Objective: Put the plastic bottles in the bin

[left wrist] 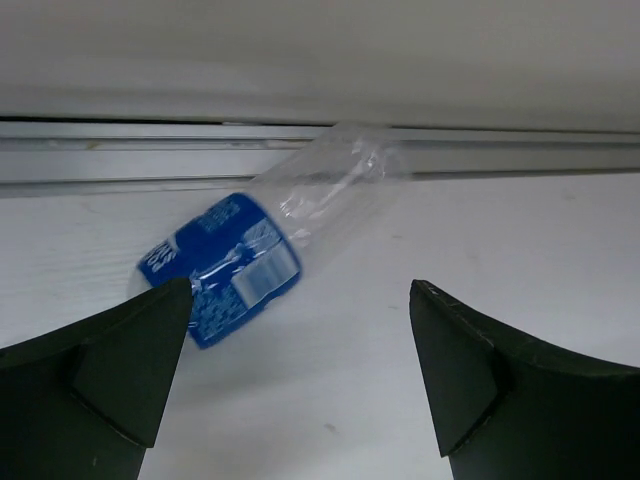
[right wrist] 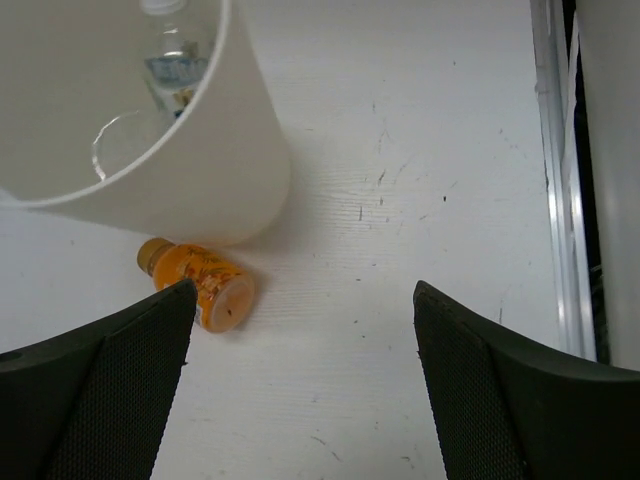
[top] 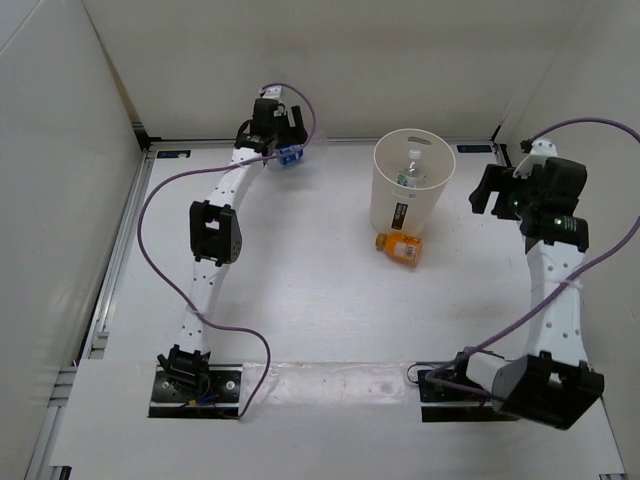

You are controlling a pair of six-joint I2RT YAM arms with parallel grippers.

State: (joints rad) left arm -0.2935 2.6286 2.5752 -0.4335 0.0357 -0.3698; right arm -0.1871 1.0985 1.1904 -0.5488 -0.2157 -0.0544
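Lying just ahead of the left tool [left wrist: 300, 288], a blue-labelled bottle [left wrist: 285, 235]

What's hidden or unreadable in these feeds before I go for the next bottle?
- Top external: the left gripper covers a little of the blue-labelled bottle; its blue label and clear end show.
- Left wrist: that bottle's lower end is behind a finger.
- Right wrist: the bin is cut off by the top and left edges, so its contents are only partly seen.
- Top external: the bin's black label is too small to read.
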